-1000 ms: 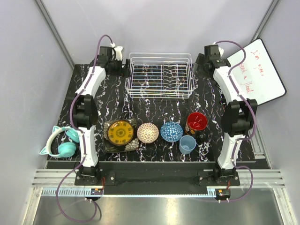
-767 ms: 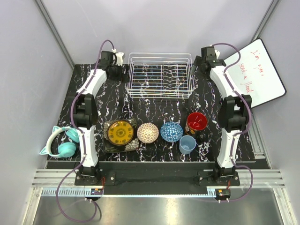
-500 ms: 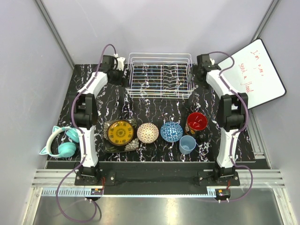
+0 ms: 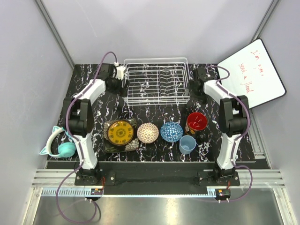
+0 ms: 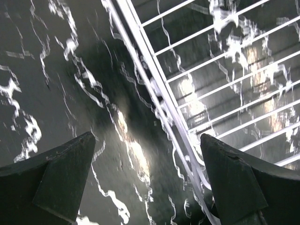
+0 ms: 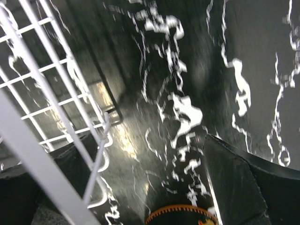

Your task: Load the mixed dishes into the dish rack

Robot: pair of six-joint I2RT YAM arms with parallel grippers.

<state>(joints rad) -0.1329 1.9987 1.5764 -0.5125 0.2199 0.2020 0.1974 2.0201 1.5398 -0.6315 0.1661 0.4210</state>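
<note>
The dish rack (image 4: 157,80), a white wire basket, stands at the back middle of the table. My left gripper (image 4: 123,78) is at its left end and stands open, with the rack's rim wire (image 5: 159,93) running between the fingers close to the right fingertip (image 5: 234,183). My right gripper (image 4: 190,86) is at the rack's right end, also open, with rack wire (image 6: 42,89) crossing in front of its left finger. Along the front lie a yellow-orange plate (image 4: 120,132) on a dark squarish plate (image 4: 108,144), a speckled bowl (image 4: 147,132), a blue bowl (image 4: 171,131), a red mug (image 4: 197,122) and a light-blue cup (image 4: 187,144).
Teal headphones (image 4: 61,144) lie at the table's left edge beside the left arm. A white board with red writing (image 4: 253,72) leans at the back right. Grey walls close in the back and sides.
Both arms have moved down and toward the front at the rack's two ends. The rack has shifted a little to the left and toward the front. The dishes have not moved.
</note>
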